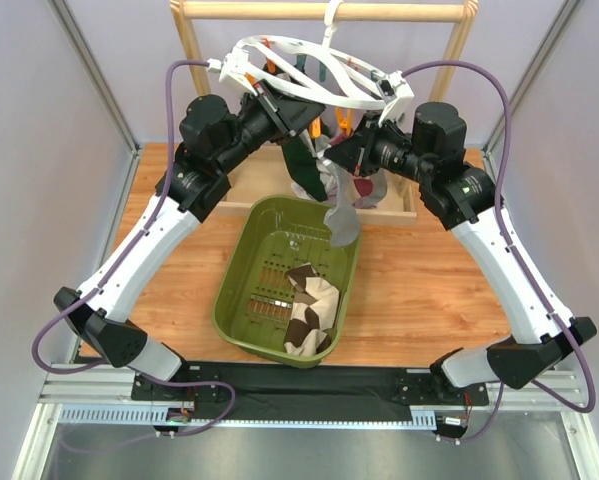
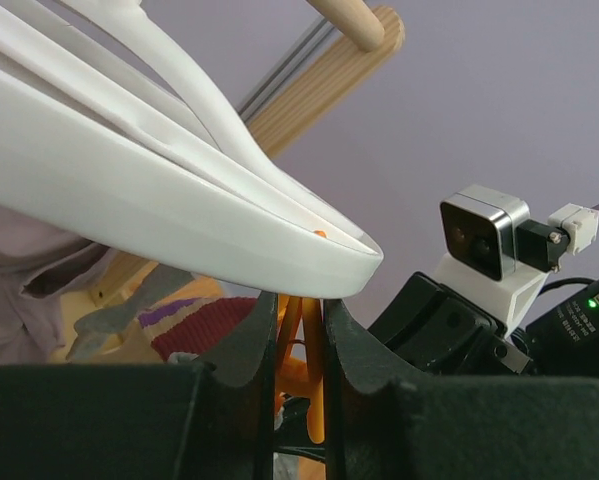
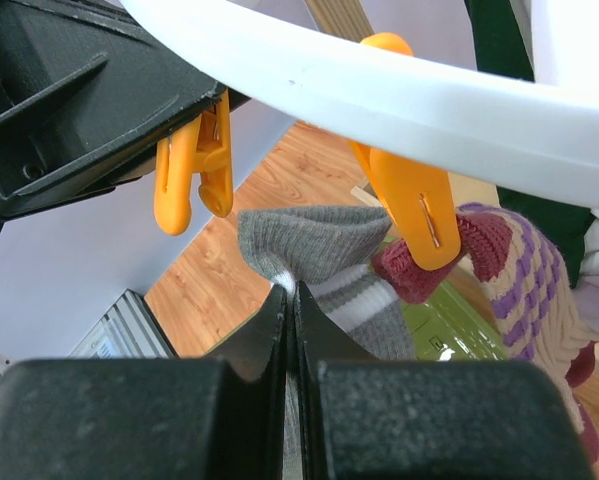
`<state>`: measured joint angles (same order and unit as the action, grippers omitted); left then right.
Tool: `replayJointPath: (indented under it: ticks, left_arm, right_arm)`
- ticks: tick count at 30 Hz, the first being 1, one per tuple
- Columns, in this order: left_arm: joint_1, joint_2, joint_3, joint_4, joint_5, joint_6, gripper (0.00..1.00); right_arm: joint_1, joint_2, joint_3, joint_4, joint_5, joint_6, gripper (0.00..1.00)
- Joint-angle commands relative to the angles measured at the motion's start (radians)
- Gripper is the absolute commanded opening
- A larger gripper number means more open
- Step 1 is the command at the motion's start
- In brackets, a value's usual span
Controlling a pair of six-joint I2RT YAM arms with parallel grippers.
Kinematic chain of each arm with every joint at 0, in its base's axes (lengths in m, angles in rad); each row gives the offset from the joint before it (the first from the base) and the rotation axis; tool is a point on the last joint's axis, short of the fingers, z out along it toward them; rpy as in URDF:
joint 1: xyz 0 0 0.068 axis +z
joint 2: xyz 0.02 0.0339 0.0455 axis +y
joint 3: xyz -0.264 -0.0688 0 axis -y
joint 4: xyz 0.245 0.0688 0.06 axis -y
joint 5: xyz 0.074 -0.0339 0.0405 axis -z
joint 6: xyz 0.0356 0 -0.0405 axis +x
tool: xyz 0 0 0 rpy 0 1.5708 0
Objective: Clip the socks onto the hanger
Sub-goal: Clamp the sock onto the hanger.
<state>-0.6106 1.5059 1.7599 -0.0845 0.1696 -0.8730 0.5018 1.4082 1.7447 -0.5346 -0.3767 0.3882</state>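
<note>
The white ring hanger (image 1: 279, 52) hangs from the wooden rail, and its rim crosses the left wrist view (image 2: 179, 200) and the right wrist view (image 3: 429, 100). Just under the rim, my left gripper (image 2: 299, 312) is shut on an orange clip (image 2: 316, 370), whose two lower tips stand apart (image 3: 191, 170). Right below that clip, my right gripper (image 3: 290, 298) is shut on the cuff of a grey sock with white stripes (image 3: 319, 245), which dangles over the basket (image 1: 344, 218). A second orange clip (image 3: 414, 195) holds a maroon striped sock (image 3: 524, 270). A dark green sock (image 1: 301, 160) also hangs from the hanger.
An olive-green slotted basket (image 1: 237, 290) sits mid-table with a brown-and-cream argyle sock (image 1: 314, 305) inside. The wooden rack (image 1: 319, 10) stands at the back, with its base board (image 1: 404, 205) behind the basket. Both arms meet closely under the hanger.
</note>
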Motion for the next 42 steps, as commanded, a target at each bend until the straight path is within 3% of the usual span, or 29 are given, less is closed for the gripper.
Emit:
replayJointPath:
  ticks: [1, 25, 42]
  left_arm:
    - [-0.011, 0.004, 0.032, -0.057, 0.002, 0.019, 0.00]
    - [-0.012, 0.022, 0.047, -0.049, 0.008, 0.039, 0.00]
    - [-0.012, 0.033, 0.039, -0.020, 0.068, 0.006, 0.00]
  right_arm:
    - [0.001, -0.021, 0.004, 0.035, -0.019, 0.001, 0.00]
    - [0.011, -0.063, -0.053, 0.076, -0.053, 0.020, 0.00]
    - [0.011, -0.026, 0.013, 0.078, -0.051, 0.014, 0.00]
